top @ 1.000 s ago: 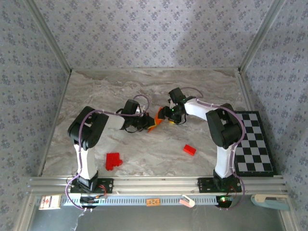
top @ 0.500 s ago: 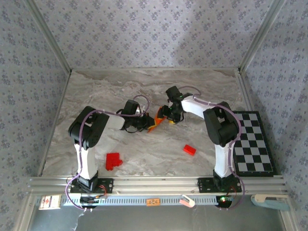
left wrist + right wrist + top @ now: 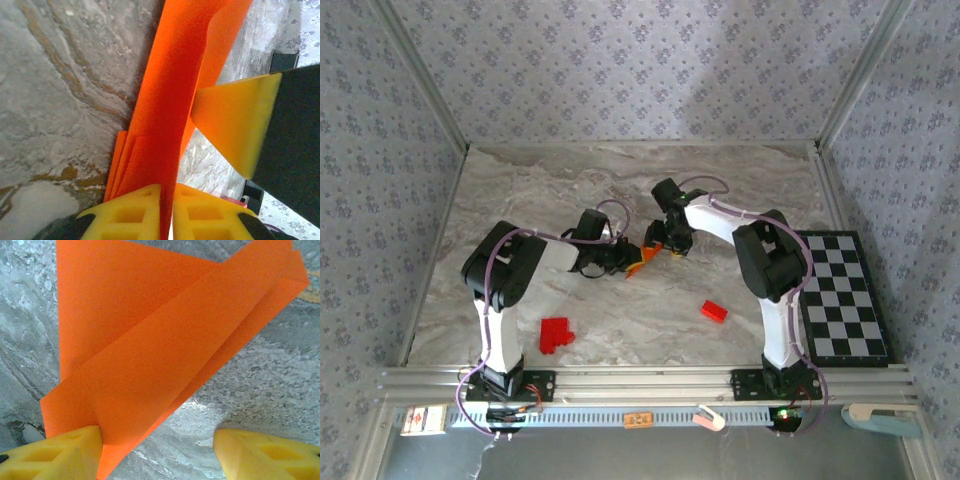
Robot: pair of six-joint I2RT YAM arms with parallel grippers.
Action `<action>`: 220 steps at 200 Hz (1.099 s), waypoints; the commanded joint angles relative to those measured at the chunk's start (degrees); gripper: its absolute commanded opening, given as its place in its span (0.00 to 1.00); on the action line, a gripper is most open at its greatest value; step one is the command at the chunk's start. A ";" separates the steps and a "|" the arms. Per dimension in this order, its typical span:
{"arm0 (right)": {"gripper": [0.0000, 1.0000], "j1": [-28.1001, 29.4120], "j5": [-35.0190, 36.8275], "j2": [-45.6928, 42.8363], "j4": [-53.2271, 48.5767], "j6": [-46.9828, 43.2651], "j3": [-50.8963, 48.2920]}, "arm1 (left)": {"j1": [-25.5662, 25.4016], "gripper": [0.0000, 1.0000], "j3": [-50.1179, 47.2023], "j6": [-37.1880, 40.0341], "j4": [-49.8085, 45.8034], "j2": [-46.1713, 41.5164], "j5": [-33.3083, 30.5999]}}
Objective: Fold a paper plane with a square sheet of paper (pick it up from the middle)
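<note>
The square sheet of paper (image 3: 638,262) is bright orange and folded into a narrow pointed paper plane shape, standing on edge at mid-table. My left gripper (image 3: 623,257) holds it from the left. In the left wrist view its yellow pads (image 3: 131,212) pinch the folded layers (image 3: 170,100), with only a sliver of gap. My right gripper (image 3: 666,243) is at the paper's right side, open. In the right wrist view its fingers (image 3: 70,455) stand wide apart, the left one touching the paper's edge (image 3: 150,340). One right finger (image 3: 235,125) presses the fold in the left wrist view.
A red block cluster (image 3: 556,334) lies front left and a single red block (image 3: 713,311) front right. A black-and-white chequered board (image 3: 842,296) sits along the right edge. Patterned walls enclose the marble table (image 3: 520,200).
The right arm has swung left, turning its gripper a little while the fingers stay in place at the paper. The left arm and the paper have stayed put.
</note>
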 commanded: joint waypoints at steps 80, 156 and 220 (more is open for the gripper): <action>0.68 0.18 7.18 7.67 -2.91 0.67 -0.85 | 0.46 0.30 -1.96 2.40 -2.98 -4.34 -0.62; 0.69 0.15 6.61 7.85 -3.03 0.17 -0.49 | 0.59 0.35 -2.85 3.75 -6.19 -8.14 -2.68; 0.69 0.17 6.31 8.00 -3.10 -0.11 -0.33 | -0.47 0.36 -0.24 14.85 -16.12 -11.27 -8.83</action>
